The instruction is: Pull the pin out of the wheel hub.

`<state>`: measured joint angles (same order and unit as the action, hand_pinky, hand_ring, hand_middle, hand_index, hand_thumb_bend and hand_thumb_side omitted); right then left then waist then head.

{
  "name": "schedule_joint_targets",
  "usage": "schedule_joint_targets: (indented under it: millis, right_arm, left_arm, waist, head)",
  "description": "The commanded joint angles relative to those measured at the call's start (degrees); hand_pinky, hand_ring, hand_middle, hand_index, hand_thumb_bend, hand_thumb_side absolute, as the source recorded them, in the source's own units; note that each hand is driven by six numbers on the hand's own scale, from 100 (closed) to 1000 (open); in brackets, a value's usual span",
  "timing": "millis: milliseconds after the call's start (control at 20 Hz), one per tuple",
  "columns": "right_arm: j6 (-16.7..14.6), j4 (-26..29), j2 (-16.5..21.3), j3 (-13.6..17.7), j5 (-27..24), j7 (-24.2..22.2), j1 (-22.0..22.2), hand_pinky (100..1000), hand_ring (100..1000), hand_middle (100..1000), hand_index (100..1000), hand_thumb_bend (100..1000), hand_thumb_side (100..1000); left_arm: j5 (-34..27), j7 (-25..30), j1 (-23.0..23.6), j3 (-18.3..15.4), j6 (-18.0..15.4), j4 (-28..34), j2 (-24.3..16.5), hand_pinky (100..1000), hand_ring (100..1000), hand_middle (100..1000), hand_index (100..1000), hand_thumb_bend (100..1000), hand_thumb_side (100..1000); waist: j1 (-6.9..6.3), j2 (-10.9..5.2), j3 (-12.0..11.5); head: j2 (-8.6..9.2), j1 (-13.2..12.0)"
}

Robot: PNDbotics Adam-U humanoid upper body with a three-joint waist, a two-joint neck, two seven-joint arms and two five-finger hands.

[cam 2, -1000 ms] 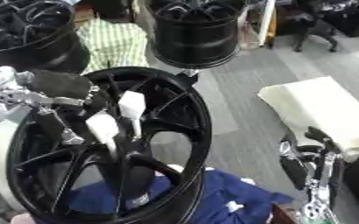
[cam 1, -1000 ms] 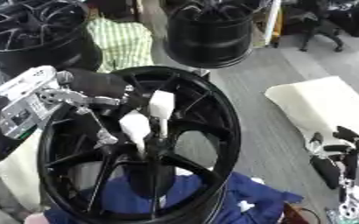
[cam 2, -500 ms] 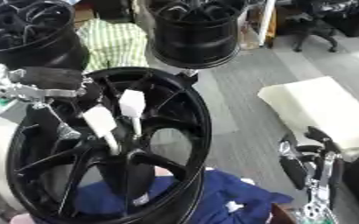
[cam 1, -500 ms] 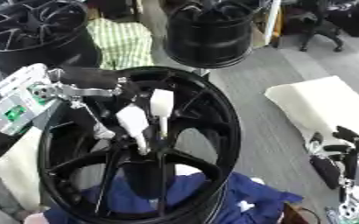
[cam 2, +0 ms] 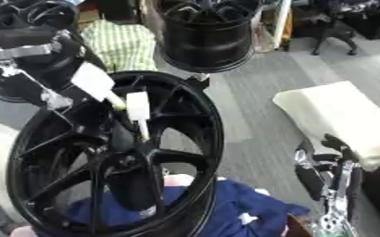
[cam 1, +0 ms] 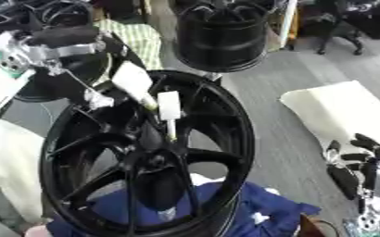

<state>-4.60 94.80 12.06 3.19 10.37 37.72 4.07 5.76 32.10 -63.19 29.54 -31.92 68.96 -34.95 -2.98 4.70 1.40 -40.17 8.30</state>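
We've got our left hand (cam 1: 79, 60) pinching the white-handled pin (cam 1: 169, 111) above the wheel hub (cam 1: 148, 159), mid-pull we'd judge, right hand (cam 1: 359, 169) idle and open at lower right, and next we lift it clear.

Second black wheel rim (cam 1: 223, 34), lying flat at the far centre. Further dark rim (cam 1: 60, 14), far left, partly cut off by the frame. Green-and-white checked cloth (cam 2: 122, 44), lying between those two rims. Pale cream cushion or foam pad (cam 1: 339, 113) on the floor at right (one corner runs out of frame). Blue fabric (cam 1: 250, 215), crumpled, at the near edge. Black office chair (cam 1: 343, 23), far right, on a wheeled base.
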Motion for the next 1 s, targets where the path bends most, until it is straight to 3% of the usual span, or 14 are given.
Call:
schedule_joint_targets:
  millis: [50,200,250,300,500,550,600,650,700,750,850,1000]
  right_arm:
    - [-0.09,0.44,0.94,0.49,-0.15,0.31,-0.24,396,528,657,765,262,198]
    - [-0.09,0.37,0.9,0.66,-0.15,0.49,-0.15,396,528,657,766,261,198]
    - [-0.07,0.38,0.87,0.7,-0.14,0.52,-0.12,396,528,657,766,260,199]
    - [-0.05,0.41,0.85,0.74,-0.14,0.53,-0.1,396,528,657,766,260,199]
    - [0.11,0.56,0.66,0.91,-0.2,0.65,0.0,396,528,657,766,259,199]
    - [0.15,0.59,0.61,0.89,-0.23,0.62,0.03,395,528,657,766,260,198]
    - [0.2,0.61,0.56,0.86,-0.26,0.57,0.06,395,528,657,766,260,198]
    - [0.23,0.64,0.51,0.83,-0.28,0.52,0.05,396,528,657,766,260,199]
    - [0.25,0.66,0.44,0.79,-0.3,0.47,0.02,396,528,657,766,260,198]
    - [0.27,0.67,0.36,0.75,-0.34,0.41,0.0,395,528,657,766,261,199]
    - [0.31,0.7,0.2,0.71,-0.39,0.31,0.01,395,527,657,766,261,199]
    - [0.48,0.77,-0.03,0.83,-0.53,0.35,0.16,394,527,656,766,261,199]
  left_arm:
    - [-2.21,19.87,1.03,-6.62,-20.02,0.43,-5.95,580,429,404,641,100,187]
    - [-3.61,19.87,6.42,-13.14,-18.97,-0.96,-10.98,572,427,401,643,100,197]
    - [-4.19,19.87,8.61,-15.22,-18.13,-1.5,-12.41,564,425,397,642,100,100]
    - [-4.82,19.87,10.73,-17.02,-17.22,-1.9,-13.64,562,425,397,642,100,212]
    - [-5.37,19.87,19.59,-22.86,-14.13,-3.19,-17.02,565,439,413,665,100,202]
    - [-4.73,19.87,21.51,-23.93,-13.67,-3.42,-17.33,598,490,484,737,100,153]
    - [-3.35,19.87,23.51,-25.04,-13.34,-3.81,-17.39,614,514,516,771,100,175]
    - [-1.8,19.87,25.17,-25.98,-13.2,-4.22,-17.2,637,549,570,819,100,312]
    - [-0.01,19.87,26.88,-26.89,-13.09,-4.8,-16.78,646,566,599,837,130,389]
    - [1.98,19.87,28.47,-27.84,-13.0,-5.31,-16.23,657,582,641,861,223,539]
    - [5.72,19.87,31.02,-30.0,-12.7,-5.86,-14.85,662,595,713,898,386,751]
    - [9.71,19.75,35.36,-33.75,-10.5,-6.81,-12.38,664,604,759,913,424,827]
  waist:
    - [0.24,-1.03,-0.4]
    - [0.32,-1.04,-0.97]
    - [0.41,-1.03,-1.15]
    - [0.49,-1.01,-1.24]
    - [0.99,-0.87,-1.84]
    - [1.13,-0.85,-2.04]
    - [1.27,-0.84,-2.27]
    - [1.4,-0.84,-2.43]
    - [1.54,-0.83,-2.57]
    - [1.7,-0.8,-2.68]
    - [1.97,-0.73,-2.78]
    - [2.52,-0.49,-2.88]
  head:
    - [0.33,0.44]
    - [0.38,0.66]
    - [0.36,0.74]
    - [0.35,0.78]
    - [0.22,0.9]
    - [0.14,0.93]
    - [0.02,0.92]
    - [-0.06,0.88]
    - [-0.14,0.86]
    - [-0.2,0.86]
    - [-0.3,0.86]
    - [-0.5,0.84]
